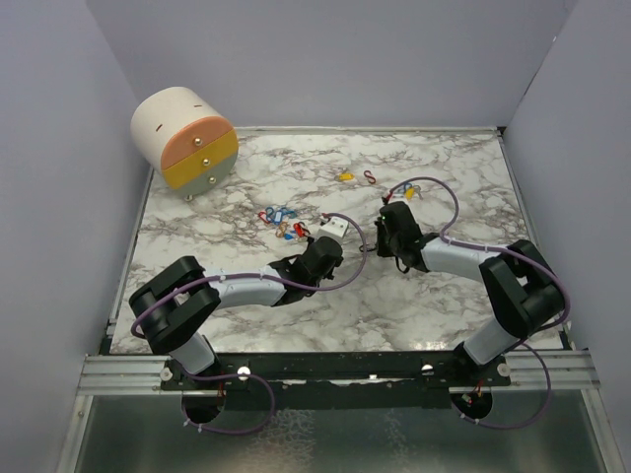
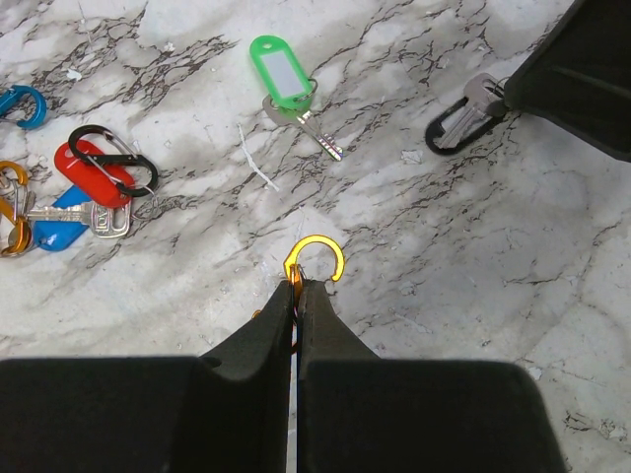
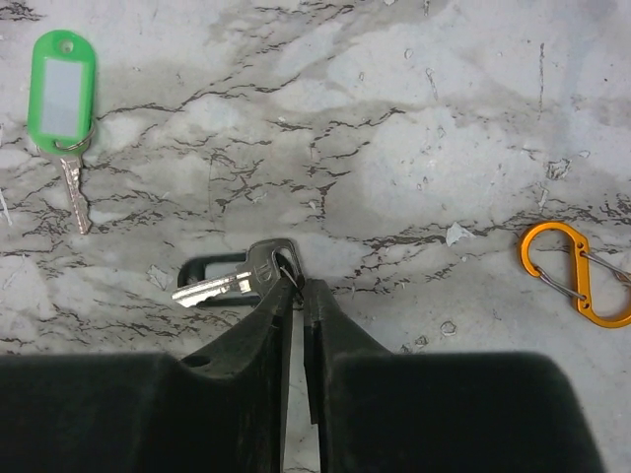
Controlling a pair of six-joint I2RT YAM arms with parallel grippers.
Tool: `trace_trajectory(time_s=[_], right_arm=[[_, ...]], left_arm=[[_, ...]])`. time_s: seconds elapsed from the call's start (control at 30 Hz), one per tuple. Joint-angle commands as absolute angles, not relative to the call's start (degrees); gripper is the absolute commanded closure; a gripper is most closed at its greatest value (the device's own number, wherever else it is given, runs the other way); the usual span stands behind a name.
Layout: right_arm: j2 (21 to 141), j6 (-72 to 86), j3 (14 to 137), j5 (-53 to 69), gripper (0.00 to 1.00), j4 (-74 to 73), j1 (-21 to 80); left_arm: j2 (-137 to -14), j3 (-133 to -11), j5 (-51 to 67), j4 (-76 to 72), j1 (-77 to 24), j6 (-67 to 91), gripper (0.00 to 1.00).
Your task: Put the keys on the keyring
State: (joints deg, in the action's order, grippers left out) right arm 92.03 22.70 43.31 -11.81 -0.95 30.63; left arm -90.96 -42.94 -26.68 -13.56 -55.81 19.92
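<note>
The green key tag [image 2: 281, 71] lies flat on the marble table [image 1: 444, 315], in the open space between the two grippers and touching neither. It is an oblong piece of glossy plastic with rounded ends, a white paper window in the middle and a hole at one end. A small metal ring joins it to a thin silver key with a toothed blade.

The second key [image 3: 222, 286] is also of bright metal, and it hangs together with a black loop [image 3: 202, 266] of thin, rounded form. The right gripper [image 3: 298, 286] holds the head of this key; its matte black fingers are almost together, with only a narrow gap between them. The key's blade rests on the table.

The left gripper [image 2: 298, 286] is closed tightly on a yellow clip [image 2: 315, 239] of shiny wire. Only the clip's curved hook shows past the fingertips, and it is just above or on the table; I cannot tell which.

To the left of this gripper lie a red tag [image 2: 89, 172] with a black wire clip [image 2: 110, 156] across it and a blue tag [image 2: 54, 232] partly under another silver key. An orange clip [image 3: 525, 254] in S form lies alone near the right gripper.

The table is white with grey veins and looks smooth. A round cream drawer unit [image 1: 182, 133] stands at its far left corner.
</note>
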Motion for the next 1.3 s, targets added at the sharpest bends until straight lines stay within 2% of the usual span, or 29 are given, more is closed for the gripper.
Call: trace_trajectory(time_s=[0.0, 0.1, 0.3, 0.6, 0.9, 1.27], right_arm=[[92.0, 22.6, 42.6, -13.1, 0.93, 1.5, 30.3], [90.3, 22.7, 41.9, -13.2, 0.99, 1.7, 30.3], [83.0, 20.2, 38.7, -10.9, 0.99, 4.4, 30.4], [77.0, 13.1, 33.3, 3.4, 0.99, 13.9, 30.4], [71.1, 9.6, 26.8, 13.0, 0.99, 24.6, 30.4], [72.4, 7.0, 27.5, 15.5, 0.99, 24.9, 31.2]], left_arm=[[-89.4, -42.7, -26.8, -13.5, -55.5, 19.6, 1.00], [-89.3, -43.0, -26.9, -13.3, -55.5, 19.4, 1.00], [-90.4, -47.1, -26.2, -11.5, -55.2, 18.1, 1.00], [-94.7, -55.8, -18.2, -9.7, -53.6, 15.7, 1.00], [-94.2, -55.8, -14.0, -9.3, -52.6, 15.1, 1.00], [-94.3, -56.8, -11.7, -9.3, -52.1, 14.7, 1.00]])
